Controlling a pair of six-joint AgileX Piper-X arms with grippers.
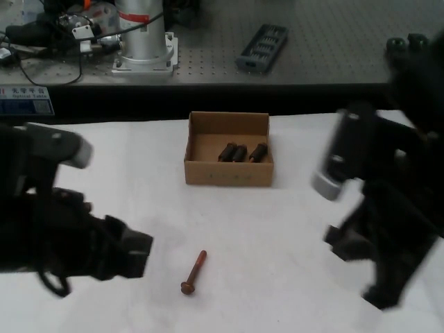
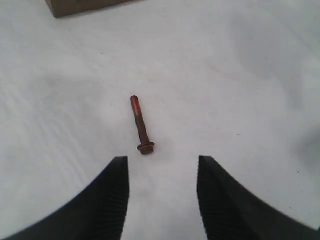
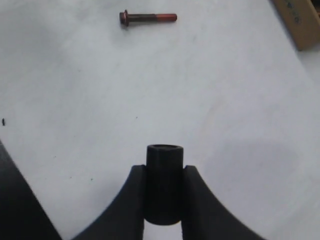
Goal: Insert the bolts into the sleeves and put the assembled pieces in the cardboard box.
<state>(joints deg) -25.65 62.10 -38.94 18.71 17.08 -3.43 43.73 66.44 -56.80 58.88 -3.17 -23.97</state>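
Observation:
A reddish-brown bolt [image 1: 193, 272] lies flat on the white cloth near the front middle, also seen as the bolt [image 2: 141, 124] and the bolt [image 3: 147, 18]. My left gripper [image 2: 162, 170] is open, its two dark fingers just short of the bolt's head. My right gripper [image 3: 164, 172] is shut on a black sleeve [image 3: 164, 182], held upright with its open end showing, well clear of the bolt. The cardboard box [image 1: 228, 175] stands behind the bolt and holds three dark assembled pieces [image 1: 243, 152].
The left arm [image 1: 62, 236] fills the front left and the right arm [image 1: 381, 208] the right side. A box corner [image 2: 75, 6] and a box edge [image 3: 297, 22] show in the wrist views. Beyond the cloth, a metal post [image 1: 142, 35] and a black rack [image 1: 261, 45] stand on the perforated bench.

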